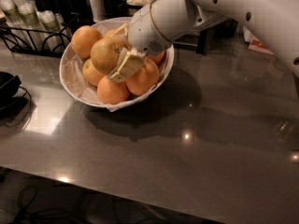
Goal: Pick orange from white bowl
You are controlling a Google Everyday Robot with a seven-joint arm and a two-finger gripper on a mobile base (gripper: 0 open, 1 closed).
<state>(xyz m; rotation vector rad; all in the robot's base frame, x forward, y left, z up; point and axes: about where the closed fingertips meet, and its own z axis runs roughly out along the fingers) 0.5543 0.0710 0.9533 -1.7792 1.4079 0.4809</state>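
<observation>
The white bowl point(70, 80) with a crinkled paper liner stands at the back left of the grey table and holds several oranges. The orange point(103, 55), larger and duller yellow than the rest, lies on top of the pile in the middle. My gripper point(117, 52) reaches in from the upper right. One tan finger point(126, 66) lies along the orange's lower right side and the other point(122, 30) shows at its upper right. The fingers are closed against the orange, which still rests among the other fruit.
Brighter oranges point(84, 38) point(112, 91) point(142, 78) surround it in the bowl. A black wire rack with small bottles point(28, 20) stands behind at the left. A black object with a cable point(7, 87) lies at the left edge. My white arm point(243, 13) spans the upper right.
</observation>
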